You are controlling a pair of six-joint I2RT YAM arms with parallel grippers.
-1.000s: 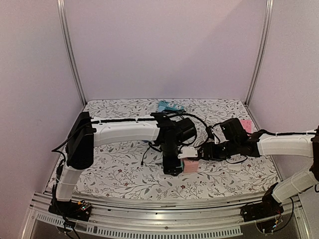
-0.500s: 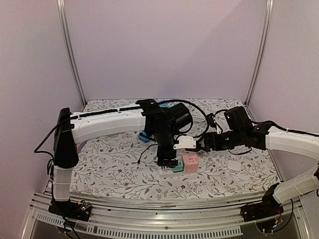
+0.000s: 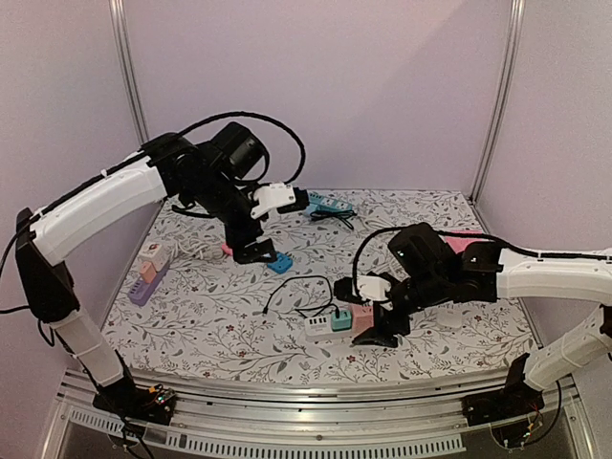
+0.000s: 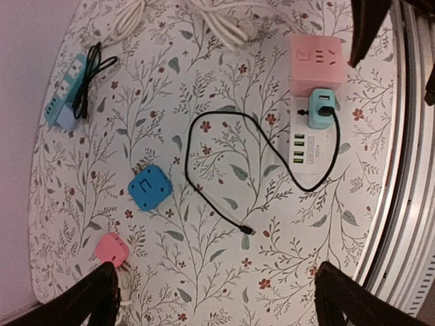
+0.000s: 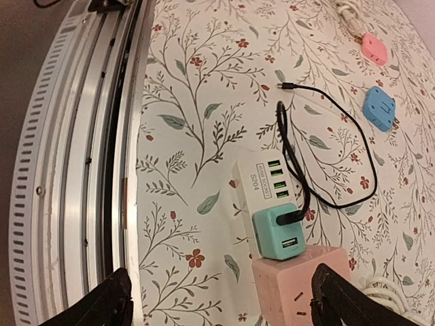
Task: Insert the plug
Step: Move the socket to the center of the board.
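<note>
The teal plug (image 3: 341, 318) sits in the white power strip (image 3: 318, 328), just beside a pink socket cube (image 3: 362, 317), low in the middle of the top view. Its black cable (image 4: 194, 136) makes a loop on the flowered surface (image 3: 220, 325). The right pincer (image 3: 382, 325) hangs over this strip with its fingers spread and nothing between them. The left pincer (image 3: 254, 252) is high in the upper left, also spread and empty, above a blue adapter (image 4: 149, 188).
</note>
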